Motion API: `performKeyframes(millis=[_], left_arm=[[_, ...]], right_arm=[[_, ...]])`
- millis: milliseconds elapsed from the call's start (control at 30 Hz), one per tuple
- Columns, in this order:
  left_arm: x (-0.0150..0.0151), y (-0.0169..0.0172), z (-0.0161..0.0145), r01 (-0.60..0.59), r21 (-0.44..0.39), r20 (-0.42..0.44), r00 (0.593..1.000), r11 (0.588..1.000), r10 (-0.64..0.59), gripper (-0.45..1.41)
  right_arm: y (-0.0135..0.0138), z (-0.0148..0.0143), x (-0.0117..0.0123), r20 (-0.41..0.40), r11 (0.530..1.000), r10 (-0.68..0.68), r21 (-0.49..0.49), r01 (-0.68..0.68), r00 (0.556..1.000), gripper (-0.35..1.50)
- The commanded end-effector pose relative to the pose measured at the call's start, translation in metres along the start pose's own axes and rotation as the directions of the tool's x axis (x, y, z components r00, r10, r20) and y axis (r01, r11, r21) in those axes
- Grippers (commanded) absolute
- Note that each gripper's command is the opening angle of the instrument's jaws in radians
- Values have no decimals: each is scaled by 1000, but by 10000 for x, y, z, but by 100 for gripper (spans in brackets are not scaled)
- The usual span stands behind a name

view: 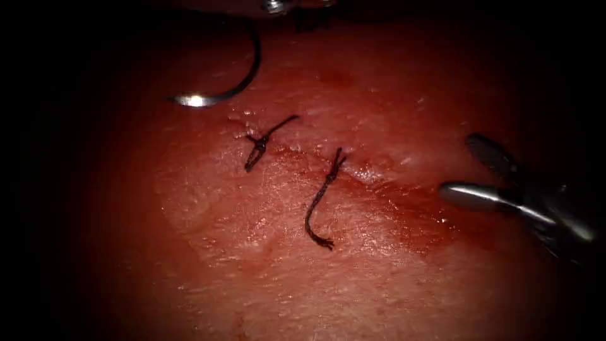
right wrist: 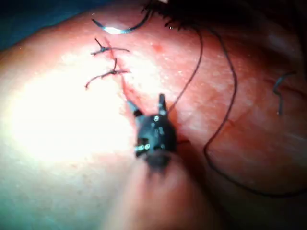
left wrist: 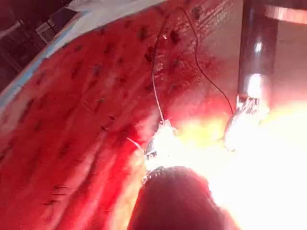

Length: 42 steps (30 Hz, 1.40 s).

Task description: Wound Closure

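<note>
Right end effector (view: 470, 170) hovers spread wide and empty over the cut's (view: 379, 180) right end. 2 tied stitches (view: 331, 170) with cut ends of thread (view: 315, 218) already sit across the tissue (view: 265, 265). The needle (view: 243, 79) hangs clear of the tissue, upper left of the cut, held at its top by the left end effector (view: 274, 6); its grip I cannot tell. Thread (right wrist: 230, 96) trails loose. My judgement: the next bite wants matching spacing, slack kept clear.

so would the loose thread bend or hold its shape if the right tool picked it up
Probably floppy: the thread lies in slack curves over the tissue. Likely light, and perhaps slippery on that wet surface. The right tool is open, holding nothing.
</note>
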Motion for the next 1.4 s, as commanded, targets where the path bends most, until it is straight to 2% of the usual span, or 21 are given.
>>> performKeyframes(millis=[33, 167, 200, 267, 333, 400, 433, 500, 533, 633, 667, 733, 767, 933, 1033, 1067, 1200, 1267, 1400], left_arm=[[-8, -2, 14, -15, 6, 10, 1000, 1000, 15, -45], [-48, -7, 38, -34, 10, 49, 998, 999, 33, -45], [-68, -14, 47, -42, 22, 62, 997, 999, 40, -45], [-85, -22, 53, -42, 39, 77, 996, 998, 39, -45], [-98, -26, 56, -44, 43, 95, 995, 998, 40, -45], [-113, -30, 55, 9, 51, 118, 993, 999, -15, -45], [-115, -31, 52, 54, 50, 124, 991, 997, -60, 5], [-110, -31, 29, 153, 38, 123, 980, 987, -157, 47], [-102, -30, 13, 168, 21, 122, 978, 986, -169, 78], [-88, -38, -17, 181, 26, 130, 975, 983, -183, 103], [-86, -41, -23, 182, 43, 136, 973, 982, -186, 103], [-83, -47, -41, 192, 89, 153, 967, 977, -204, 84], [-82, -43, -56, 193, 92, 162, 965, 977, -206, 83], [-84, -13, -87, 192, 59, 156, 967, 980, -199, 79], [-95, 24, -119, 180, 20, 165, 969, 983, -181, 78], [-102, 45, -137, 169, -4, 195, 967, 986, -165, 76], [-123, 79, -171, 160, -20, 216, 965, 987, -152, 78], [-133, 89, -180, 172, -19, 223, 961, 985, -164, 79], [-172, 114, -202, 184, -24, 284, 944, 983, -169, 79]], right_arm=[[-16, -1, -9, 17, 1000, 2, 13, -2, 1000, 148], [-41, -12, -6, 27, 999, 5, 49, -6, 1000, 148], [-55, -17, -2, 25, 997, 1, 72, -3, 1000, 148], [-72, -20, 5, 23, 995, 5, 98, -7, 1000, 148], [-87, -23, 15, 20, 994, 11, 111, -14, 1000, 148], [-104, -27, 32, -15, 993, 28, 119, -26, 999, 148], [-107, -28, 37, -26, 992, 34, 119, -31, 999, 148], [-120, -26, 54, -62, 990, 57, 132, -49, 996, 148], [-128, -22, 56, -65, 988, 58, 145, -48, 996, 148], [-139, -22, 55, -70, 984, 55, 172, -42, 996, 148], [-140, -24, 55, -71, 983, 54, 178, -41, 996, 148], [-144, -30, 57, -79, 982, 56, 184, -41, 995, 148], [-145, -29, 58, -88, 982, 58, 182, -41, 994, 148], [-142, -19, 59, -94, 984, 60, 174, -43, 994, 148], [-141, -13, 56, -96, 985, 56, 171, -39, 994, 148], [-143, -11, 53, -101, 984, 54, 172, -36, 993, 148], [-145, -7, 53, -102, 984, 54, 174, -35, 993, 148], [-147, -7, 53, -103, 984, 53, 175, -35, 993, 148], [-150, -6, 50, -102, 983, 50, 181, -31, 994, 148]])
